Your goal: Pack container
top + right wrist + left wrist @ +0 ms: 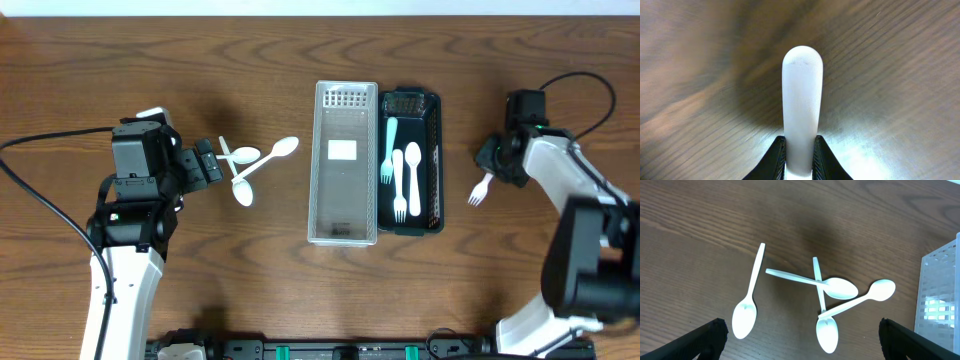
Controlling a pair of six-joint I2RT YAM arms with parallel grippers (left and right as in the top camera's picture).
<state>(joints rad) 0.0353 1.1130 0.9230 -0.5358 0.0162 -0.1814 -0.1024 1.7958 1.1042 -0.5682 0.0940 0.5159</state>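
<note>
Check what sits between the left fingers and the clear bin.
Four white spoons, three crossing each other; clearest in the left wrist view.

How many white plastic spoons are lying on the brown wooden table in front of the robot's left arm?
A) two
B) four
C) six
B: the left wrist view shows four white plastic spoons on the brown wooden table, three crossing each other in a little heap and one lying apart from them.
</note>
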